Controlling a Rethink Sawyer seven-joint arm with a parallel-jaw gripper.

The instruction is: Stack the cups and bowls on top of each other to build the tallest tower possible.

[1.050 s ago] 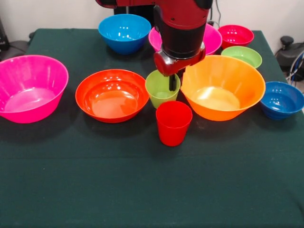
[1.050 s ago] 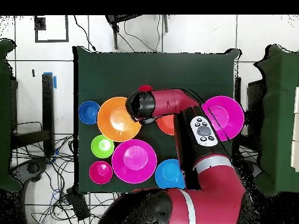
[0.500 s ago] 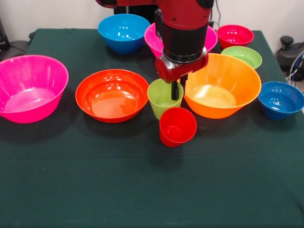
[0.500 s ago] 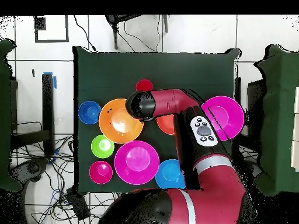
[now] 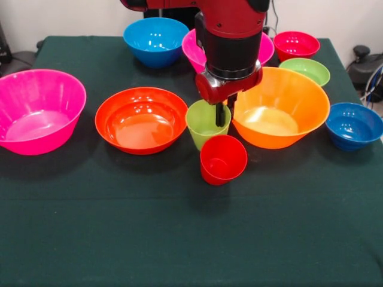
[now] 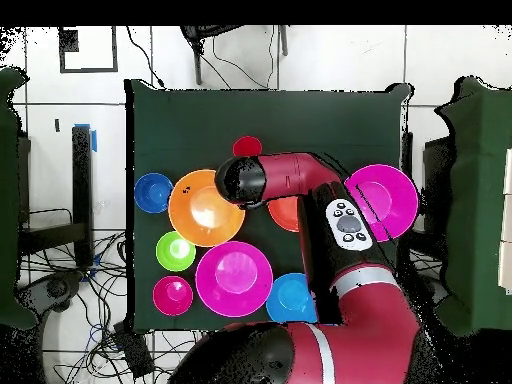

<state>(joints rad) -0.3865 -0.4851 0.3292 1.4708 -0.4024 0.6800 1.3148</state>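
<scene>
Gripper (image 5: 220, 115): I see a dark finger inside the lime green cup (image 5: 206, 124), over its right rim; whether it grips, I cannot tell.
Lime green cup: upright, mouth up, between the red-orange bowl (image 5: 141, 119) and the big orange bowl (image 5: 280, 107).
Red cup (image 5: 222, 159): just in front, mouth tipped toward my camera.

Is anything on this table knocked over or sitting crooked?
Yes. The red cup in front of the lime green cup leans toward the camera, showing its inside, instead of standing upright. The bowls all sit level.
</scene>
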